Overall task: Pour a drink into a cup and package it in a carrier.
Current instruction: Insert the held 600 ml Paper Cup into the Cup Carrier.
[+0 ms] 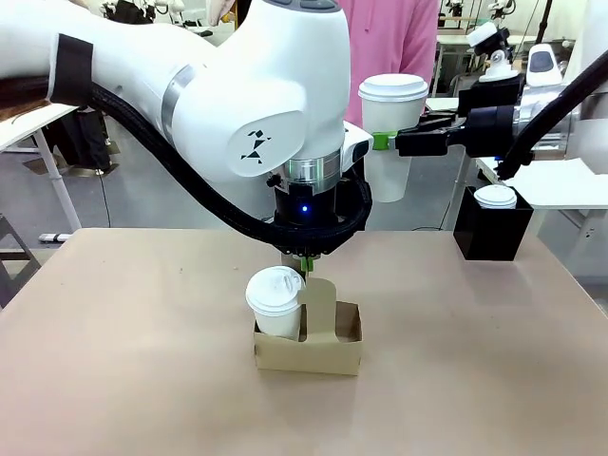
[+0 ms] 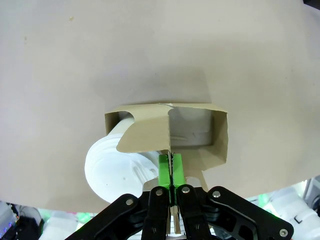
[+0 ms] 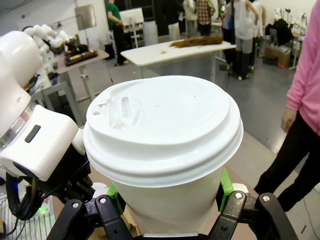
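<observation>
Seeing a black box (image 1: pixel 489 237) sitting by the far right corner of the beige table (image 1: pixel 114 361); noticing a person in pink (image 1: pixel 389 33) standing beyond its far edge; spotting a white table (image 3: pixel 170 52) standing farther back.

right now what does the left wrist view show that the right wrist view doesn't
Left wrist view: the left gripper with its pads closed on the handle panel of the carrier, which sits on the tan table with a lidded cup in one slot.
Right wrist view: the right gripper clamping a second lidded cup in the air, the left arm beside it, a person's pink sleeve, and other tables behind.
Both: green pads shut on something and a white lidded paper cup, though not the same cup.
</observation>
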You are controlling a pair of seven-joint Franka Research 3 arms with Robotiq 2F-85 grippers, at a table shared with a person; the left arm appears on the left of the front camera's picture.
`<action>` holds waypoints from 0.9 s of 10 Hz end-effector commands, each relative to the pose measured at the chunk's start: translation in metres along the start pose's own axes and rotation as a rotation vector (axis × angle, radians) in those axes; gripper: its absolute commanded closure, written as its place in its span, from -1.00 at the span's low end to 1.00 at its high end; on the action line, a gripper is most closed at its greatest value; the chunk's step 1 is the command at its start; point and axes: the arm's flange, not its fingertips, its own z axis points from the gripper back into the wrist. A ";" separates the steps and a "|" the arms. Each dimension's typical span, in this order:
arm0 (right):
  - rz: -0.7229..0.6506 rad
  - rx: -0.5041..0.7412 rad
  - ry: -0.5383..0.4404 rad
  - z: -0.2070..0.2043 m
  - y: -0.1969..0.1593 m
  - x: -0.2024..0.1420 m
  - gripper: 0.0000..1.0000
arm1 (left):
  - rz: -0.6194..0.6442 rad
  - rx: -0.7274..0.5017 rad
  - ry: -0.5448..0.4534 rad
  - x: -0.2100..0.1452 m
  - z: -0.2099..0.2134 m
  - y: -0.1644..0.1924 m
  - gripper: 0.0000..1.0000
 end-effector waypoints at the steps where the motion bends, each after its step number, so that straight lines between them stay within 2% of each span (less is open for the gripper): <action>1: -0.005 0.002 -0.013 -0.003 0.000 0.005 -0.60 | 0.000 0.000 0.000 0.000 0.000 0.000 -0.03; 2: 0.000 0.000 0.000 0.000 0.000 0.000 -0.60 | -0.033 -0.007 0.000 -0.001 0.003 0.002 -0.21; 3: -0.038 0.072 0.038 -0.003 -0.016 -0.007 -0.60 | -0.050 -0.014 -0.001 -0.002 0.008 0.004 -1.00; 5: -0.030 0.181 0.089 -0.005 -0.037 -0.014 -0.60 | -0.097 -0.059 0.006 -0.004 0.034 0.015 -1.00; 6: -0.016 0.245 0.105 -0.006 -0.044 -0.018 -0.60 | -0.122 -0.099 0.008 -0.004 0.051 0.025 -0.70; 7: -0.005 0.313 0.121 -0.008 -0.049 -0.024 -0.60 | -0.160 -0.138 0.011 -0.003 0.068 0.038 -0.89; 8: 0.002 0.400 0.133 -0.009 -0.056 -0.032 -0.60 | -0.200 -0.172 0.005 -0.003 0.084 0.054 -1.00; 9: -0.001 0.504 0.127 -0.013 -0.063 -0.043 -0.60 | -0.284 -0.218 0.021 -0.002 0.097 0.078 -1.00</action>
